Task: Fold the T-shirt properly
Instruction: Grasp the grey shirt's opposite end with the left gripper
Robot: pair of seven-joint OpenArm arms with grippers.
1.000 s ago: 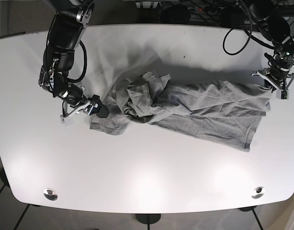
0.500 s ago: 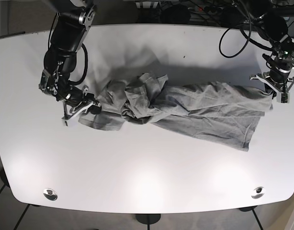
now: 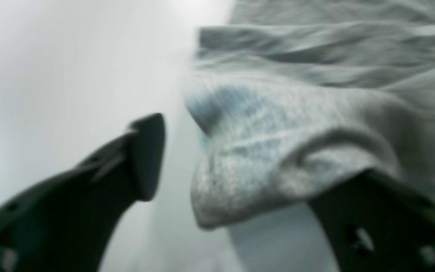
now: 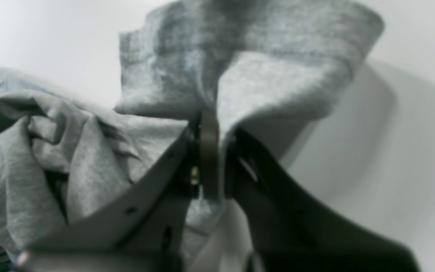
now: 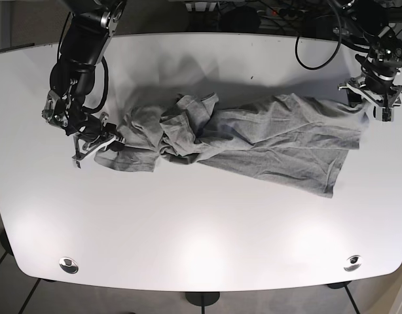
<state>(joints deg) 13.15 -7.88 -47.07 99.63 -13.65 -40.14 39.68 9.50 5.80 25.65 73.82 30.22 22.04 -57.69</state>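
Note:
A grey T-shirt (image 5: 266, 140) lies crumpled and stretched sideways across the white table (image 5: 201, 229), bunched left of its middle. My right gripper (image 5: 96, 145) is at the shirt's left end. In the right wrist view it (image 4: 210, 124) is shut on a fold of the shirt (image 4: 259, 56). My left gripper (image 5: 373, 108) is at the shirt's far right corner. In the left wrist view it (image 3: 232, 162) has its jaws wide apart. A fold of the shirt (image 3: 315, 113) drapes over the right finger and hangs in the gap. The left finger (image 3: 142, 158) is bare.
Black cables (image 5: 312, 39) hang over the table's far right edge. Two round metal discs (image 5: 68, 264) (image 5: 352, 262) sit near the front corners. The table's right edge lies close to my left gripper.
My right gripper has pulled the shirt's left end further left. My left gripper has moved toward the far edge, and the shirt's right corner has shifted with it.

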